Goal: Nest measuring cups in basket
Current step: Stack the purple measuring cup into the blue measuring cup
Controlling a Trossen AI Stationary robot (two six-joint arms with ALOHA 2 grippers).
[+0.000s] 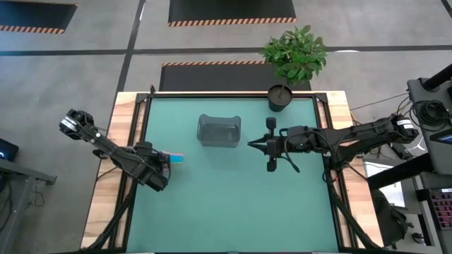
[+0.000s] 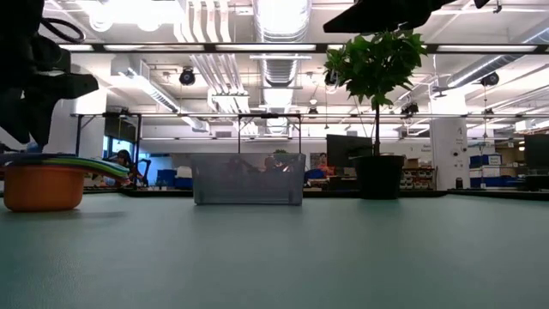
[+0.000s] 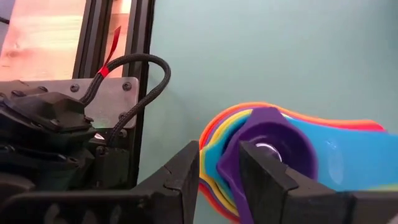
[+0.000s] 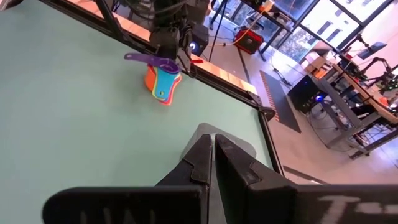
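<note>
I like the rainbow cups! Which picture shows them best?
The left wrist view: the nested measuring cups fill its lower right, purple on top, at the left gripper. The right wrist view shows the small stack far off. The low view shows it sideways, orange lowest. The high view shows only a sliver.

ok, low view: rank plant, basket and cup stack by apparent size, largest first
1. Potted plant, tallest by far, with its black pot beside the basket.
2. Basket, about as wide as the stack.
3. Stack of measuring cups, cut by the frame edge and probably nearer the camera, so its rank against the basket is unsure.
</note>
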